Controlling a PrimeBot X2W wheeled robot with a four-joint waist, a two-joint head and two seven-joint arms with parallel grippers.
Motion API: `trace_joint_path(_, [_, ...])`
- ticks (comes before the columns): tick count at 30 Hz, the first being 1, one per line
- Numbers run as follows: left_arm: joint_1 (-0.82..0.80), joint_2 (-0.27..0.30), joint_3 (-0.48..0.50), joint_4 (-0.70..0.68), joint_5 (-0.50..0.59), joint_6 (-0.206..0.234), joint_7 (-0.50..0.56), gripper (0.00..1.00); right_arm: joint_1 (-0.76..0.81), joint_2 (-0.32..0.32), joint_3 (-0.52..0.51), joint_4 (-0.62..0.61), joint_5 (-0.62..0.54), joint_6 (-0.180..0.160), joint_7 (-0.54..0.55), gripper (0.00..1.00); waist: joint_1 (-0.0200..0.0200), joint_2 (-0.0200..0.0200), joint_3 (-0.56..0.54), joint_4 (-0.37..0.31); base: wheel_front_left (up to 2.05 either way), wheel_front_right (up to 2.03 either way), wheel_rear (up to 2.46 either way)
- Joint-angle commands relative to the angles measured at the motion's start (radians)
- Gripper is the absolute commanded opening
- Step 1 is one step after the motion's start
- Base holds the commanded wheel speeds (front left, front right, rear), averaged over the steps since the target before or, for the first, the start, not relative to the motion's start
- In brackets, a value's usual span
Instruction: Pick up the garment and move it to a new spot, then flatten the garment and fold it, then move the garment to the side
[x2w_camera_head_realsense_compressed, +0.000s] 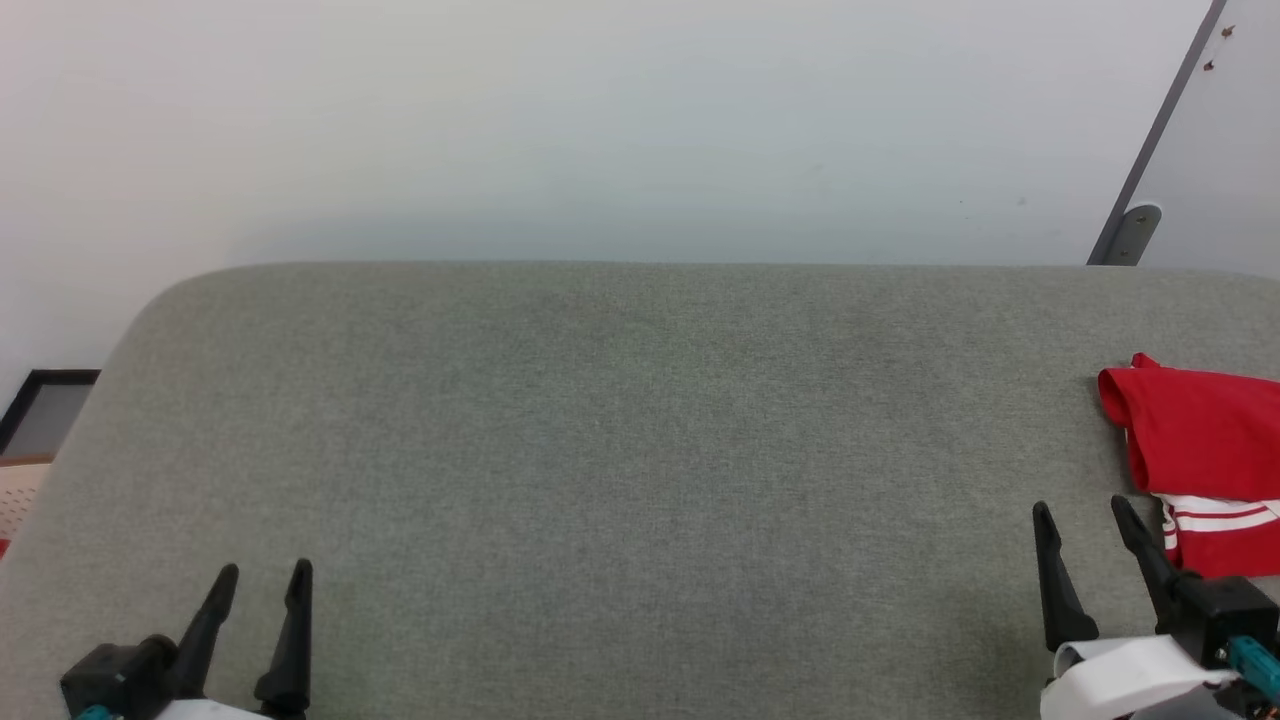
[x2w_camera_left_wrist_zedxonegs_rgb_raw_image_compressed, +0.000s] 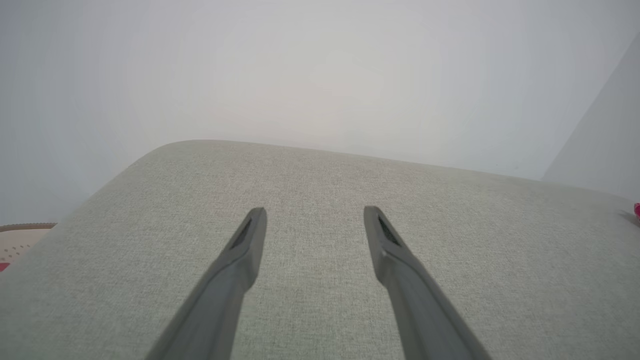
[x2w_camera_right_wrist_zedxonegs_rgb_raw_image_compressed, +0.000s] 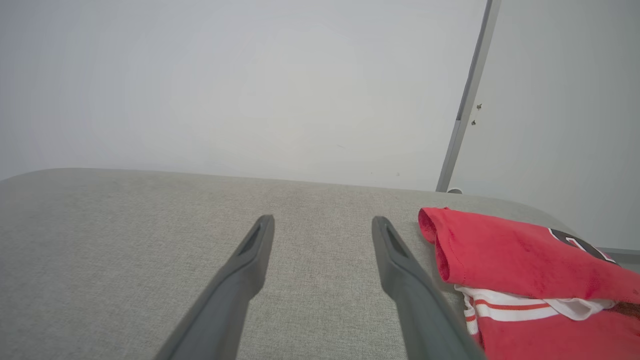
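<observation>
- Garment (x2w_camera_head_realsense_compressed: 1200, 430): a red shirt with white striped trim lies gathered in layers at the right edge of the grey tabletop (x2w_camera_head_realsense_compressed: 640, 450). It runs out of the head view there, so I cannot tell how much of it overhangs that edge.
- Left tool (x2w_camera_head_realsense_compressed: 265, 568): near the front left corner, fingers spread wide, holding nothing. The left wrist view confirms bare tabletop between them (x2w_camera_left_wrist_zedxonegs_rgb_raw_image_compressed: 315, 211).
- Right tool (x2w_camera_head_realsense_compressed: 1080, 505): near the front right corner, fingers spread wide and empty (x2w_camera_right_wrist_zedxonegs_rgb_raw_image_compressed: 324, 220). Its outer finger stands just beside the striped trim; contact cannot be confirmed.
- Stage: the layered shirt at the side fits either a bundle waiting to be lifted or a folded shirt already set aside. The pictures do not settle which.
- Risk: any sideways drift of the right tool could catch the striped trim and drag the layers apart.
- Risk: a pinch on the top layer alone would peel it off and leave the rest behind.
- Risk: a push toward the right edge could slide the shirt off the tabletop.
</observation>
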Motion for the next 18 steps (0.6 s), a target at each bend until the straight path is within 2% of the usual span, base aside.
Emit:
trace_joint_path(1, [0.011,-0.004,0.003,-0.003,-0.001,-0.008,0.000,1.00,0.020,0.009,-0.007,-0.011,-0.005,-0.002,-0.004,1.00,0.0000,-0.0001,0.000,0.000,0.00,0.00,0.00])
trace_joint_path(18, [0.025,-0.010,-0.007,-0.007,-0.026,-0.007,0.000,1.00,0.057,0.032,-0.030,-0.046,-0.017,-0.002,0.004,1.00,0.0000,-0.0001,0.003,0.003,0.00,0.00,0.00])
